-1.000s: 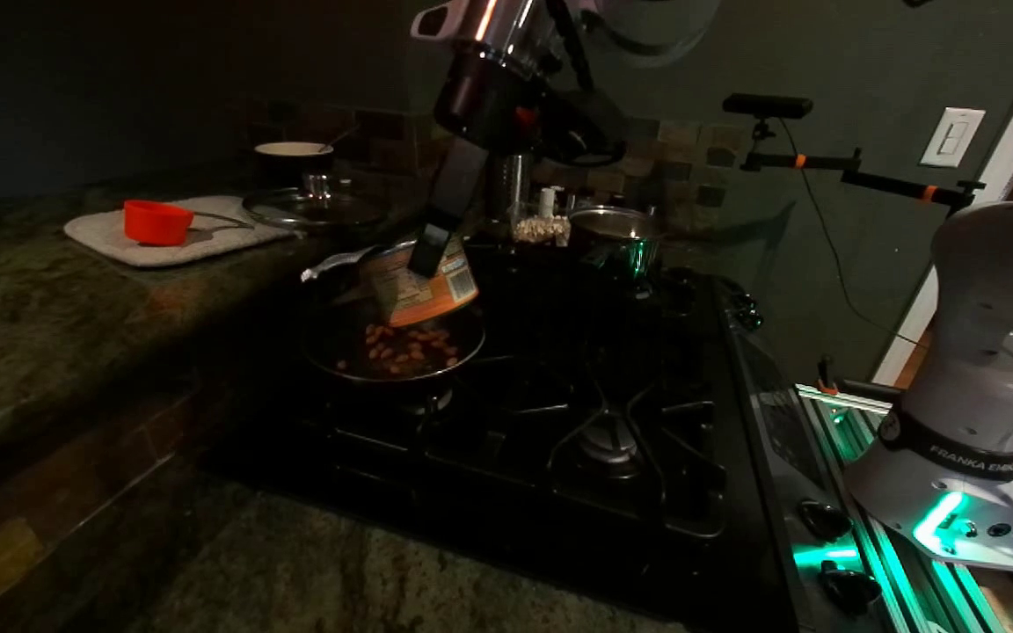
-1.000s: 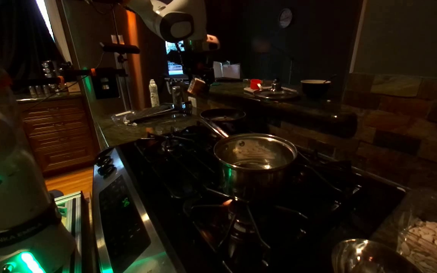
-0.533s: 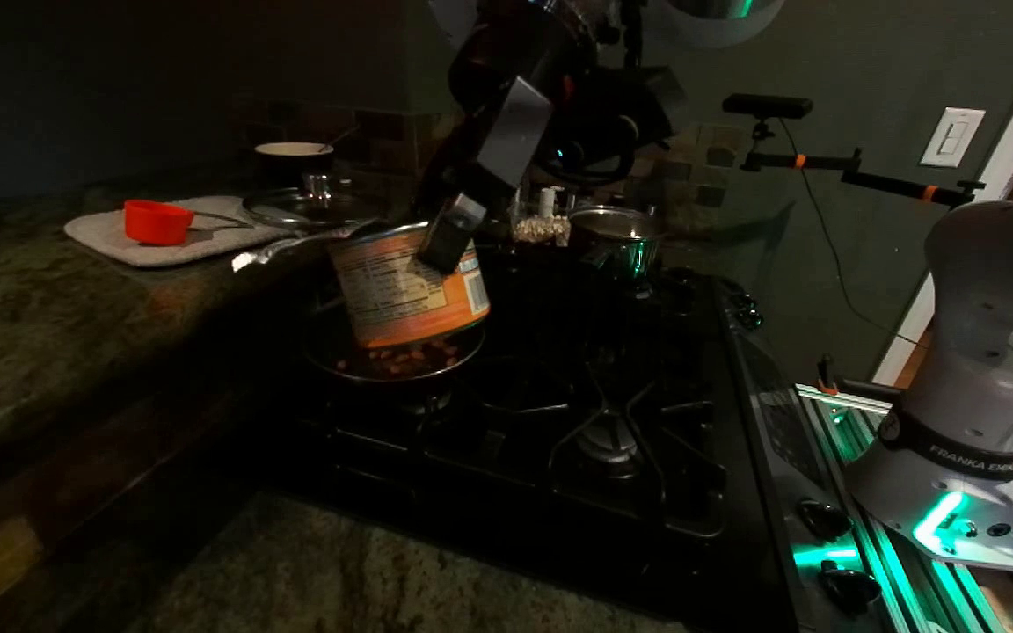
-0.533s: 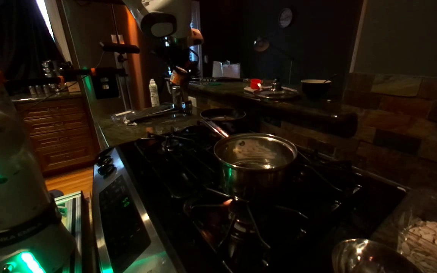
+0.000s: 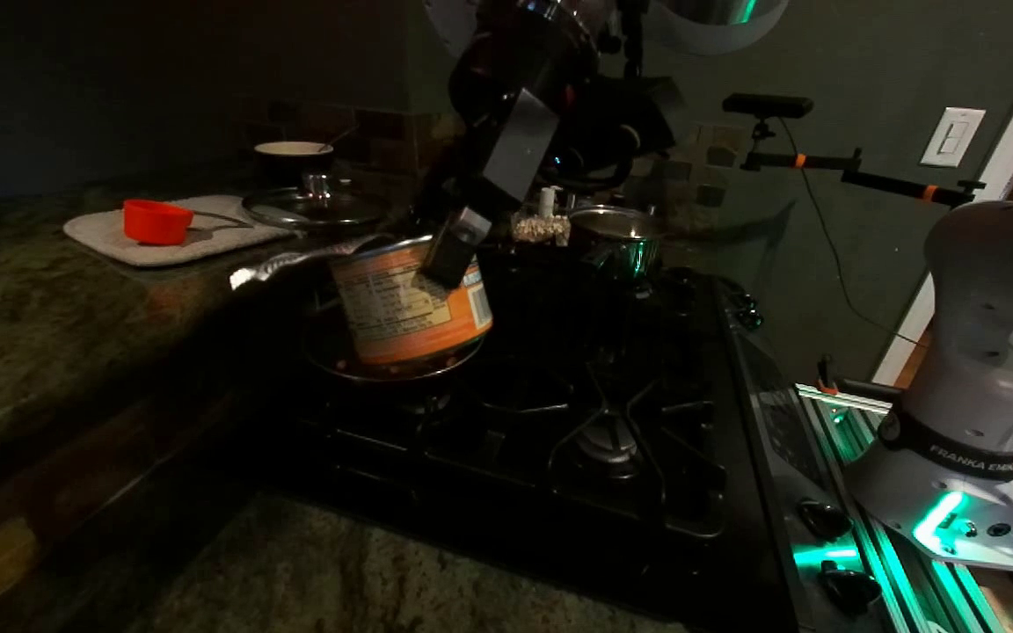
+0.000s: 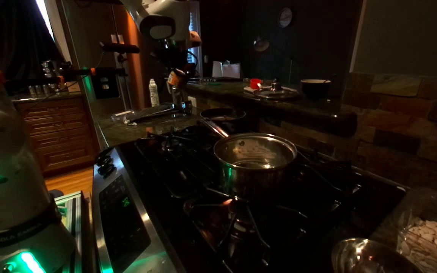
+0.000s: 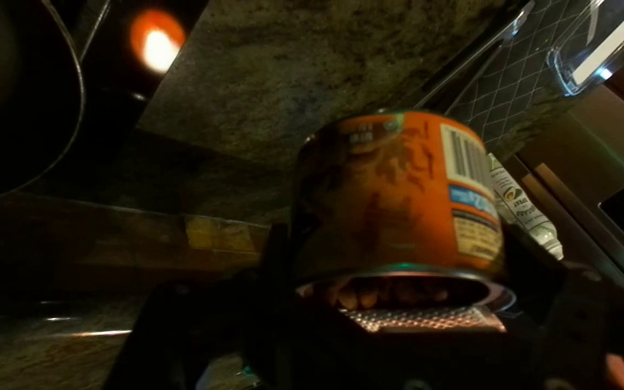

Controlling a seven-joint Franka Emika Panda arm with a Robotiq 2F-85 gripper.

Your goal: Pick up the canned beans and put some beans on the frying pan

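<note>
Canned beans [image 5: 408, 308] gripped in pincer [image 7: 398, 233], slightly tilted; fry. pan [image 6: 233, 119], w/ some beans [image 5: 449, 360], below & off to pincer's side. Pour prob. done; next: lower, set down lvl, release.

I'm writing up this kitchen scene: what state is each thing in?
Can: open, tilted, held aloft
Gripper: clamped on the can
Frying pan: uncovered
Beans: some in the can; a few in the frying pan
Steel pot: uncovered
Lid: off, right side up
Red cup: on pale mat
Dark bowl: uncovered
Spray bottle: upright
Stove display: lit green
</note>
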